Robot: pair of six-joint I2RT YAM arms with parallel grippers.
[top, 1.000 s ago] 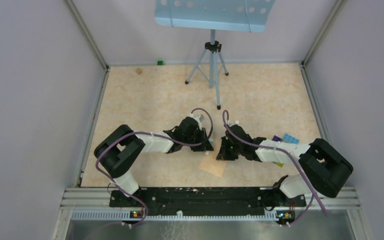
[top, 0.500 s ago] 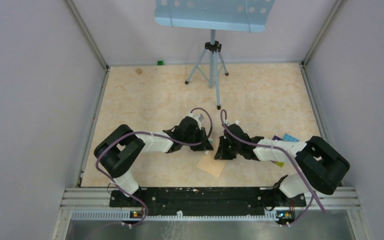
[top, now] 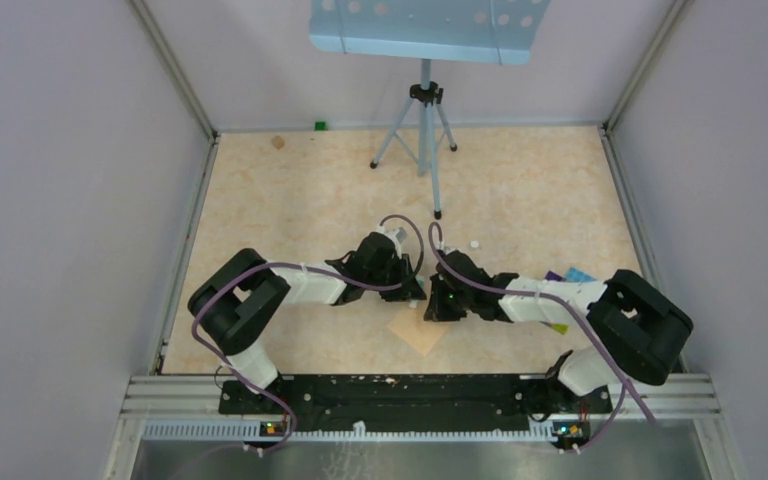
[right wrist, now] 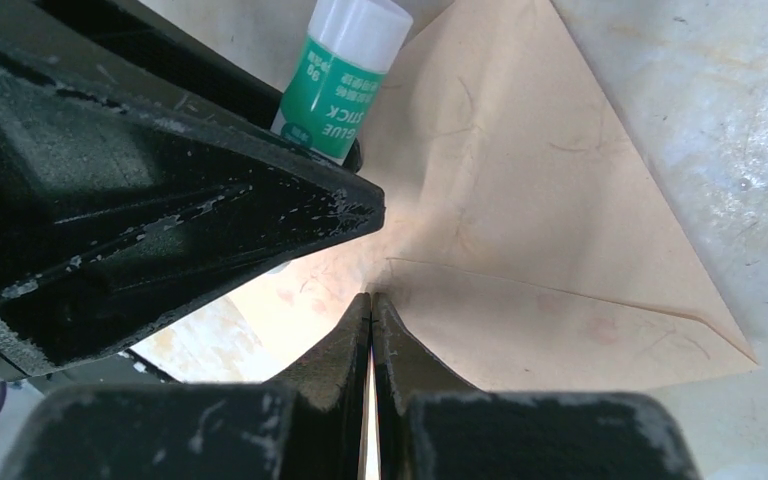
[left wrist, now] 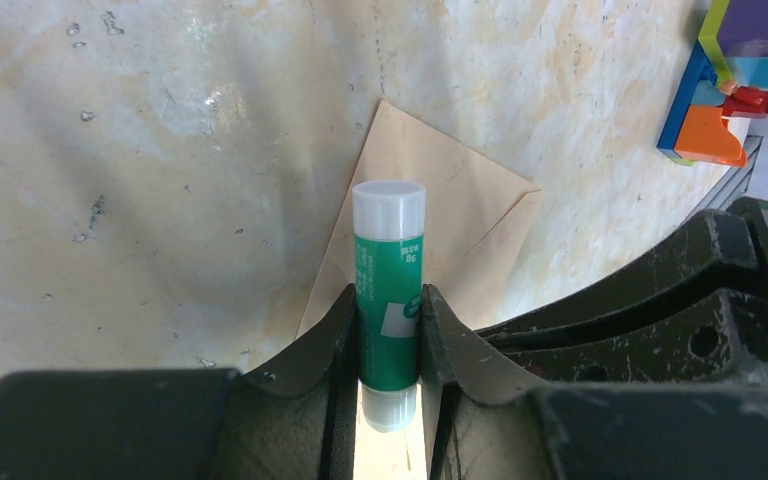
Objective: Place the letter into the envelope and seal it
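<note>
Pinching a green glue stick [left wrist: 388,250] in the left gripper [left wrist: 388,298], white cap out above the tan envelope [left wrist: 460,215]. Pressing the right gripper [right wrist: 371,300] fully together, tips at a crease in the envelope; touching or not, cannot tell. Finding the envelope flat on the surface [left wrist: 160,150], between both grippers, with coloured toy bricks [left wrist: 730,90] beyond the envelope.

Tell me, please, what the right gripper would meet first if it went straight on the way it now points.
Probably the envelope: the shut right gripper points at it, though depth is unclear.
</note>
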